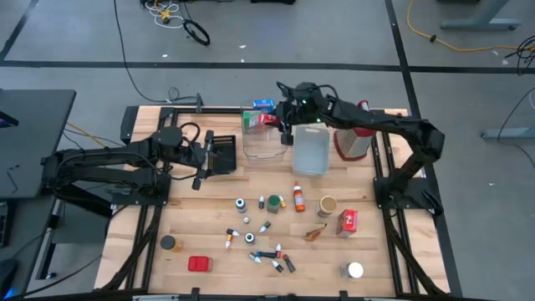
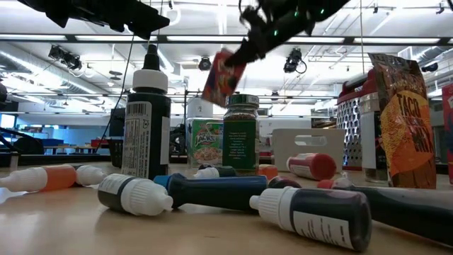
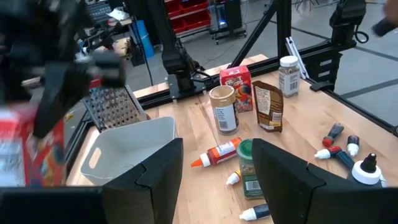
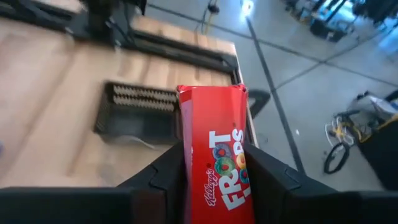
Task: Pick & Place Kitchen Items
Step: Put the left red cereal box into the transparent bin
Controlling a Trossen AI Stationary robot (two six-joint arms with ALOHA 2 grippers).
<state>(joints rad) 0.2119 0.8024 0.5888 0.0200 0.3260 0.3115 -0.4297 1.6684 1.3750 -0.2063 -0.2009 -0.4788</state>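
Note:
My right gripper (image 1: 282,119) reaches across the table's far middle, shut on a red cereal box (image 4: 214,143) that it carries in the air above the clear bin (image 1: 263,142). In the low view the box (image 2: 222,76) hangs tilted, high above the bottles. Small bottles (image 1: 266,251), a can (image 1: 327,205), another red box (image 1: 347,222) and a white-lidded jar (image 1: 354,270) stand or lie on the near half of the wooden table. My left gripper (image 1: 201,161) waits open at the left, beside the black tray (image 1: 222,152), with nothing between its fingers (image 3: 155,177). My right gripper pinches the red cereal box by its two narrow long sides (image 4: 184,163) between its two fingers, near the box's upper end. The fingers slant down from the table's right side. The box juts out beyond the fingertips, tilted and lifted clear of everything.
A grey-blue bin (image 1: 311,150) stands next to the clear bin, and a metal grater with a red handle (image 1: 351,140) stands right of it. A blue box (image 1: 263,104) sits at the far edge. Bare wood lies between the bins and the scattered items.

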